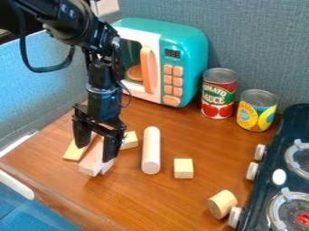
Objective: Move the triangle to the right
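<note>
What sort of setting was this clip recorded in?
It looks like a toy kitchen set up on a wooden tabletop: a teal play microwave stands at the back, a small stove sits at the right, and two food cans, one red and one yellow, stand between them.

The black arm point(101, 38) hangs from the upper left, its gripper point(95, 152) pointing down with fingers point(110, 148) spread apart.

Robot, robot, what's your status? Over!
End effector at pale blocks, fingers apart. Triangle: can't tell which block. Long cylinder nearby, might get in the way. Over.
</note>
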You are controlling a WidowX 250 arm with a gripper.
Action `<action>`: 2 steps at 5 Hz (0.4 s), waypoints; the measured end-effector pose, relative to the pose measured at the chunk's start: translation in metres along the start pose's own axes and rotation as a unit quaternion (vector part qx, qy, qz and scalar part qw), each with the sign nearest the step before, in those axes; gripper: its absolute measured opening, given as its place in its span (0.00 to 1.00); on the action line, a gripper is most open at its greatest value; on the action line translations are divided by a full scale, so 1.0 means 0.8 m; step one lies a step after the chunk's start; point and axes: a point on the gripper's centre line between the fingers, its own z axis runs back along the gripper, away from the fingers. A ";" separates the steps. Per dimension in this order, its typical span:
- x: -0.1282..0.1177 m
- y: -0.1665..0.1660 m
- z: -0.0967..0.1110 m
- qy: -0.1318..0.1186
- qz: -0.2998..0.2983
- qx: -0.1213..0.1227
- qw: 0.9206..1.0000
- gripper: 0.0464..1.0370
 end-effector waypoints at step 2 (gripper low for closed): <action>0.000 0.001 -0.014 0.009 -0.011 0.004 1.000 0.96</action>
